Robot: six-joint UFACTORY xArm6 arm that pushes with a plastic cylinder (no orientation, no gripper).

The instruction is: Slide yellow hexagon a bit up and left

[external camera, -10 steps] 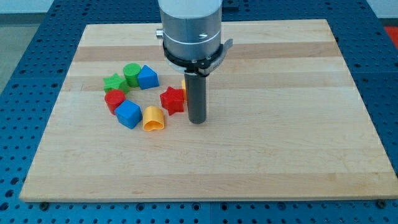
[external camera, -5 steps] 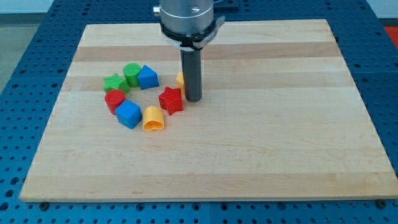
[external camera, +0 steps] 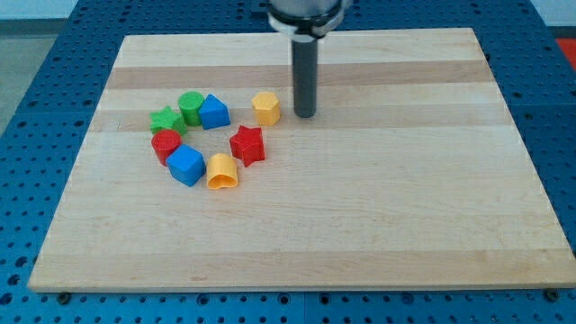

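My tip [external camera: 306, 114] sits on the board just to the right of the yellow hexagon [external camera: 265, 107], with a small gap between them. There are no fingers on this rod, so it holds nothing. I think it is lining up; next it should get below-right and push up-left.

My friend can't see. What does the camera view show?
My tip rests just right of the yellow hexagon, apart from it, on a wooden board. Left and below it lie red, blue, green and yellow blocks.
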